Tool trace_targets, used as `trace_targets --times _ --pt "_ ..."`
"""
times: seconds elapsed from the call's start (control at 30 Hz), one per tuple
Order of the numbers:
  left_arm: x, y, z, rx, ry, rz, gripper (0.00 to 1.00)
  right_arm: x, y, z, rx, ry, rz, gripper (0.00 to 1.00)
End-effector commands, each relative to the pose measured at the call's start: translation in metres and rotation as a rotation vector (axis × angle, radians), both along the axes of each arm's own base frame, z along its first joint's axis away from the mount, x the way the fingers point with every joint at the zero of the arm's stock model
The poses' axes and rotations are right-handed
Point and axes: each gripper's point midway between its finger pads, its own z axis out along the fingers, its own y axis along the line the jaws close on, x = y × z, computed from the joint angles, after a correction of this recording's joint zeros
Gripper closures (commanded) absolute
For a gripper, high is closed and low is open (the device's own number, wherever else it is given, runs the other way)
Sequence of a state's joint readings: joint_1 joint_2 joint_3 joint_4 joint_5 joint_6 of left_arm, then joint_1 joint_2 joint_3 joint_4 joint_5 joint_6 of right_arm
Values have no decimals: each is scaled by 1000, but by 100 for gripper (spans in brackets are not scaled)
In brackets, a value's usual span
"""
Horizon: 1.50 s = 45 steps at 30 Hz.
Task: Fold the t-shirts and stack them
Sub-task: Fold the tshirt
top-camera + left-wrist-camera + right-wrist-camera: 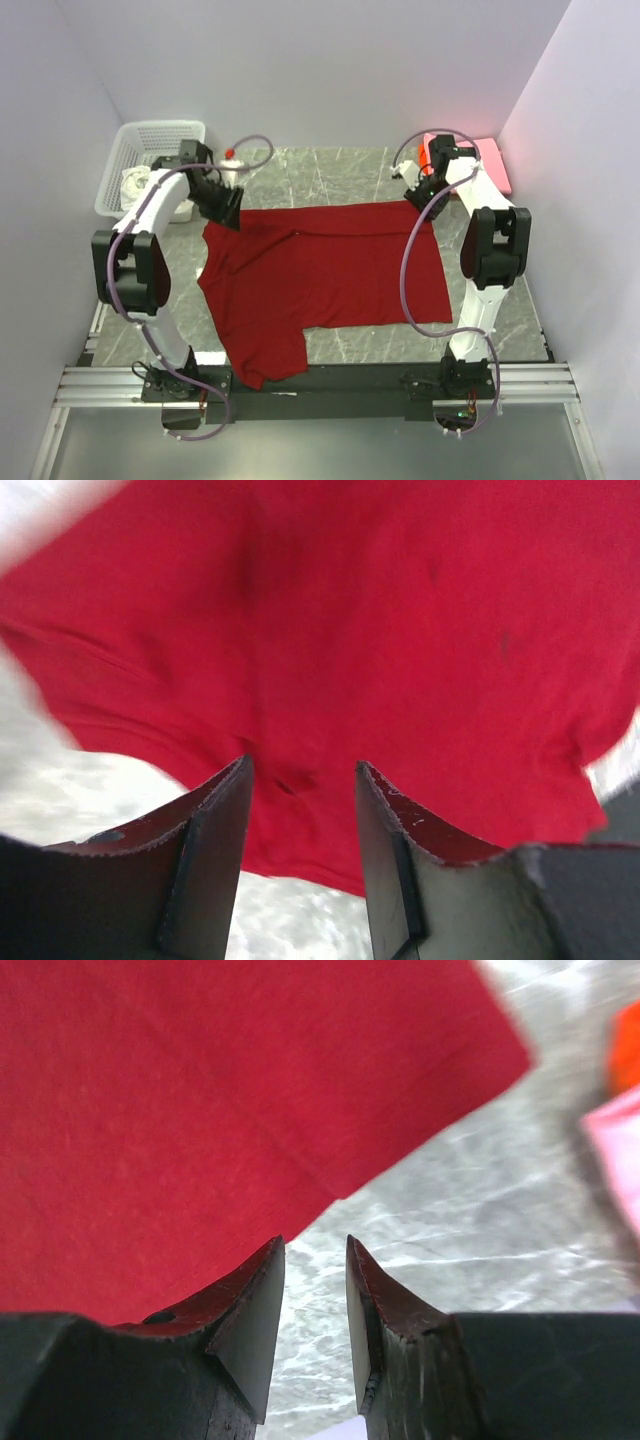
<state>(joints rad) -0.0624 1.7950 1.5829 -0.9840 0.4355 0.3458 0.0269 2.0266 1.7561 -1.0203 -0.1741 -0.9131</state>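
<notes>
Red shirt spread on the bench, a gripper at each of its upper corners.

The grey marble bench (340, 170) fills the middle of the top view. The red shirt (320, 270) lies flat across the bench's centre, with one sleeve hanging toward the lower edge. The white basket (140, 140) sits at upper left with a bunched white shirt (135, 183) inside. A folded pink shirt (490, 160) lies at upper right, with a bit of orange shirt (425, 152) just beside it. The left gripper (300, 770) hovers over the red shirt's upper-left corner, jaws moderately apart and nothing between them. The right gripper (315, 1245) sits at the upper-right corner, jaws narrowly apart over bare bench and gripping nothing.
</notes>
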Motion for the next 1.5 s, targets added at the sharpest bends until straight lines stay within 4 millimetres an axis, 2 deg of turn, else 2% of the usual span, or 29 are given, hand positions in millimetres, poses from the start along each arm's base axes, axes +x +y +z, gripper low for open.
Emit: trace_targets --times 0.0,0.2,0.47,0.63,0.73,0.87,0.93,0.97,1.17,1.33,1.47 --pt "-33 -11 -27 -18 131 -43 49 -12 -8 -8 -40 36 57 62" --pt "-40 -15 -41 13 186 -40 49 -6 -15 -33 -78 49 70 62" --pt "-47 -16 -61 53 237 -35 49 -3 -21 -52 -111 64 79 61" --pt "-47 -14 -66 69 240 -22 49 -5 -15 -51 -79 72 77 61" --pt "-35 -23 -61 24 210 -18 52 -5 -10 -40 -49 69 62 63" --pt "-4 -41 -50 -29 137 -29 53 -6 -1 -29 8 70 38 65" --pt "8 -50 -51 -51 126 -29 55 -6 3 -24 32 73 22 66" --pt "21 -52 -53 -59 114 -20 56 -6 7 -19 57 78 7 66" --pt "68 -57 -62 -61 45 37 56 -7 20 2 145 78 -32 66" --pt "85 -62 -71 -63 39 33 53 -13 24 11 168 71 -41 66" --pt "77 -69 -79 -69 66 0 54 -17 21 11 157 66 -41 66"
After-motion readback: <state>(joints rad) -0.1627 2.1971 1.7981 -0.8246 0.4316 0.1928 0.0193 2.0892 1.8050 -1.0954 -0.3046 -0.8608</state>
